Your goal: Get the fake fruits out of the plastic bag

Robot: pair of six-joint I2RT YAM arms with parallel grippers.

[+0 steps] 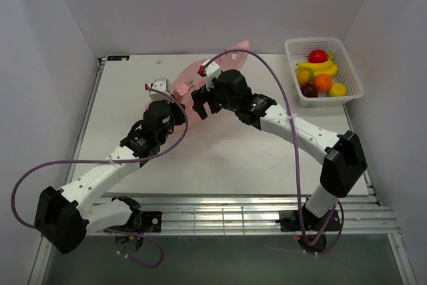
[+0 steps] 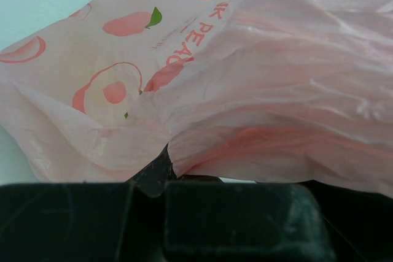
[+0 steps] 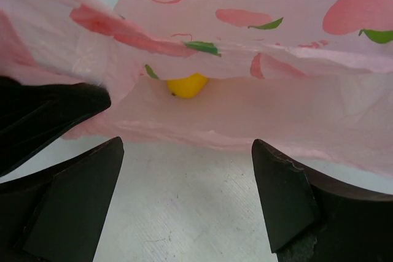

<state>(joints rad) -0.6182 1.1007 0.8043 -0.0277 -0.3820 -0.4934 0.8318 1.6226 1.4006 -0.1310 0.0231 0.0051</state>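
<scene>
The plastic bag (image 1: 230, 55) is seen lying at the far-middle of the counter (image 1: 227, 158), with both arms drawn up to its near side. In the left wrist view a fold of the pink film (image 2: 276, 78) is seen nipped by the left pincer (image 2: 163, 179), which is pressed together on it, so the bag is judged to be held up and open from that side. The right pincer (image 3: 187, 151) is spread wide w/ nothing between its fingers and is pointed at the bag mouth (image 3: 245, 108), just short of it and well above the counter. One yellow fruit (image 3: 187, 84) is seen inside, well back in the mouth and half hidden under the upper fold; whether others lie deeper can't be told, since the film is only partly see-through. Several fake fruits (image 1: 323, 82) (red, orange, dark purple, yellow) are seen in the white basket (image 1: 352, 71) at the far right, next to a banana bunch (image 1: 320, 68), well apart from the bag. The task is thus judged mostly done; approx. one fruit is left to be reached, gripped and carried out, w/ the bag kept pinned meanwhile.
</scene>
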